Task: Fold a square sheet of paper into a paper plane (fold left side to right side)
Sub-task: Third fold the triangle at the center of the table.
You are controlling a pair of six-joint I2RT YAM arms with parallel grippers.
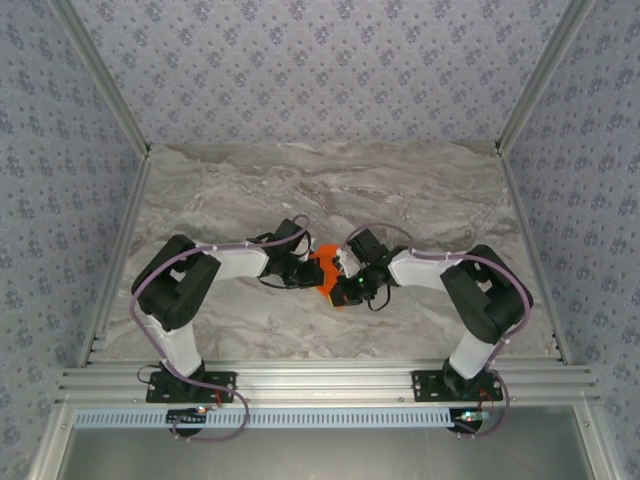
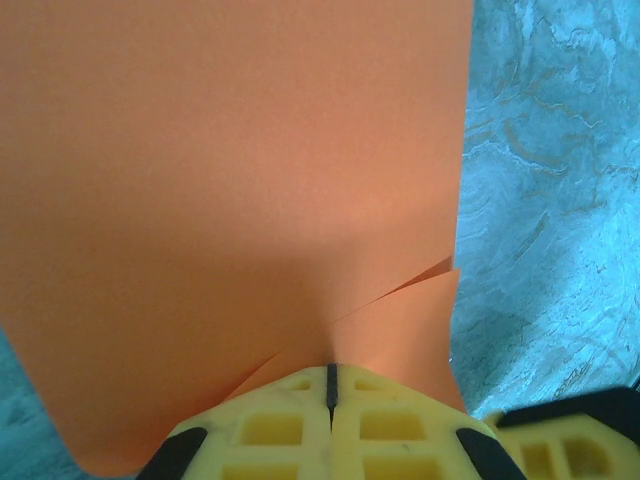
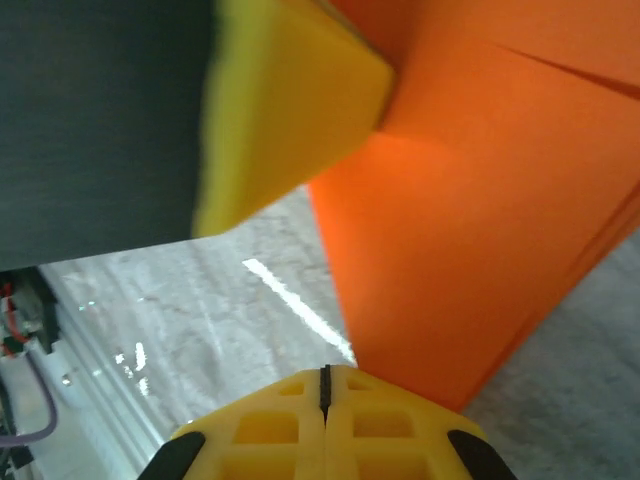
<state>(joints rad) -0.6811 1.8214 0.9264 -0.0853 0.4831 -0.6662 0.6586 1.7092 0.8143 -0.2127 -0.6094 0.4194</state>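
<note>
Yellow ribbed fingers of the left tool [image 2: 330, 395] sit closest to the lens in the left wrist view. They are pressed together with only a dark seam between them. The thin, bright orange square sheet of paper [image 2: 230, 200] rises straight out of that seam, so this tool is clamped on the sheet.

The grey marble-patterned surface [image 1: 400, 190] carries the job. Two black-and-white arms, the left arm [image 1: 180, 285] and the right arm [image 1: 485, 290], reach in from its near edge and meet near its middle. Between their heads, seen from above, the sheet [image 1: 324, 268] is a small orange patch. It looks lifted off the surface rather than lying flat.

In the right wrist view the sheet [image 3: 470, 230] hangs as a broad panel with a second layer lapped across its top. The right tool [image 3: 325, 385] is shut, its fingers meeting at a seam. The sheet's lower edge runs down to the fingertips and looks nipped there, though the exact contact is hidden. One yellow finger [image 3: 290, 90] of the left tool touches the sheet higher up.

As for progress, slanted flap edges and doubled layers show that some creases are already in. The paper is broad, though, not a narrow pointed dart. I judge the work partway done. The left-over-right centre fold is probably the step in hand, and flattening that crease and shaping the wings are not yet done.
</note>
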